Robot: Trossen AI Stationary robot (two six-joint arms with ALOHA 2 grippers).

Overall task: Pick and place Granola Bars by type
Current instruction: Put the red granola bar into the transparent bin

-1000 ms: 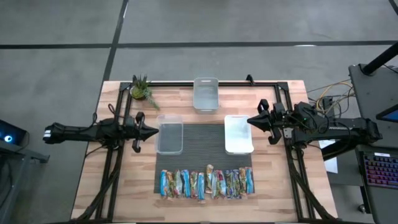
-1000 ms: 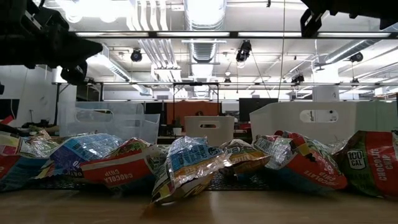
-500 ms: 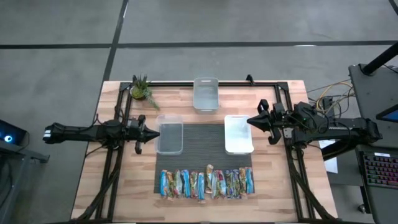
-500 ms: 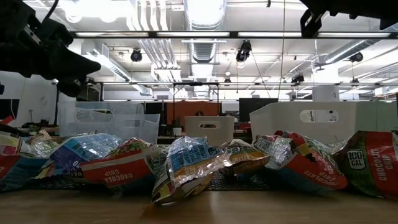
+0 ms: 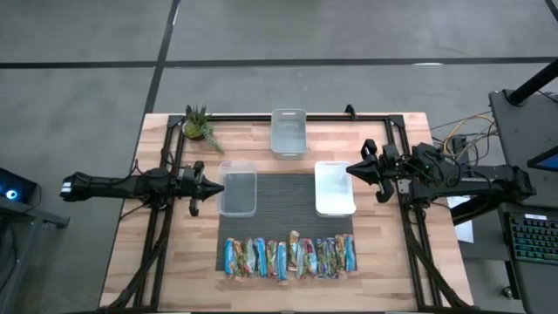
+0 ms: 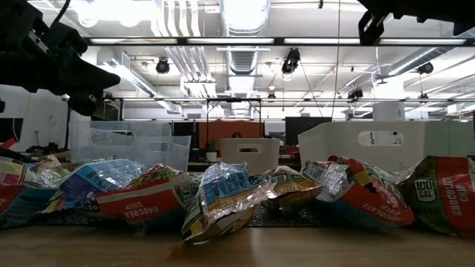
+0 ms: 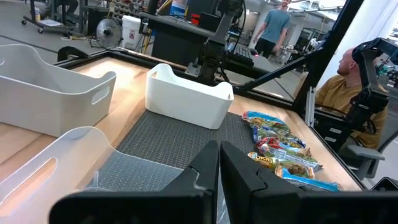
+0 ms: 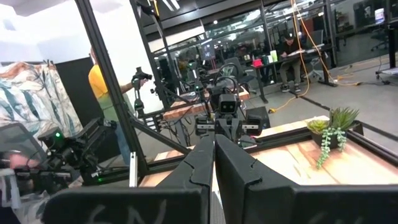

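Behind the Granola Bars (image 5: 290, 258) — three bins (image 5: 238, 193), potted plant (image 5: 199, 126).

Even, fairly bright overhead light — shadows on the pale wooden tabletop (image 5: 157, 262) stay faint. In the low view, white ceiling strip lamps (image 6: 245, 11) blow out, leaving dark arms as silhouettes — the shiny crinkled snack wrappers (image 6: 223, 194) catch small glints.
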